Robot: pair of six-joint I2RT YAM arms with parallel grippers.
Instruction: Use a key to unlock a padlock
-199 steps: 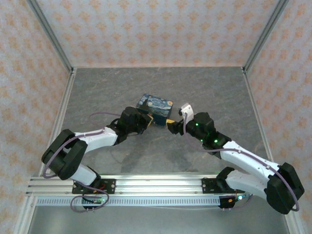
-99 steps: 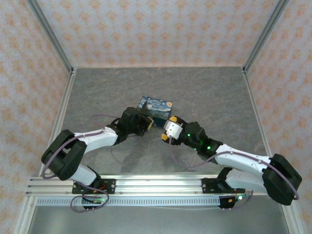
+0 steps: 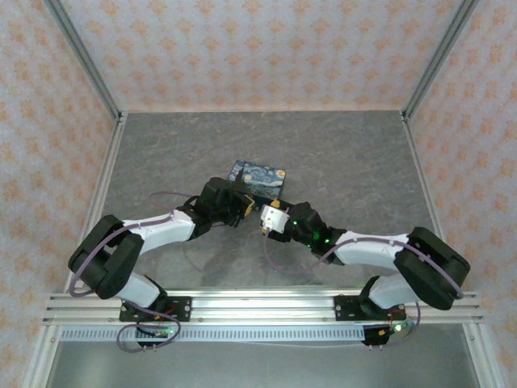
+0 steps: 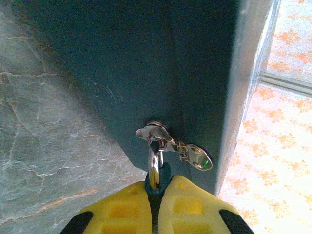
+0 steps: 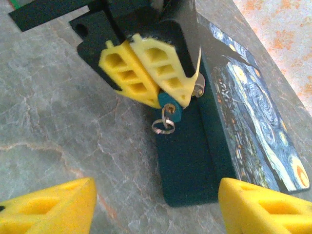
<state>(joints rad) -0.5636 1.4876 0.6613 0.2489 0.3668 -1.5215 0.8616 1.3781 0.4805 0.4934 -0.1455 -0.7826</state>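
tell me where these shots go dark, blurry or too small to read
Left wrist: the side of the tin sits in deep shade, glare on the metal above the padlock. Right wrist: padlock crisp and well lit, fingers of the right gripper blurred at the bottom corners. Top external: even light, padlock too small to read.

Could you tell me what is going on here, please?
The left gripper is shut on the small blue padlock, hooked to the latch on the side of the painted tin. The right gripper is open, empty, and faces it from close by. A small metal ring hangs at the padlock; I cannot make out a key.
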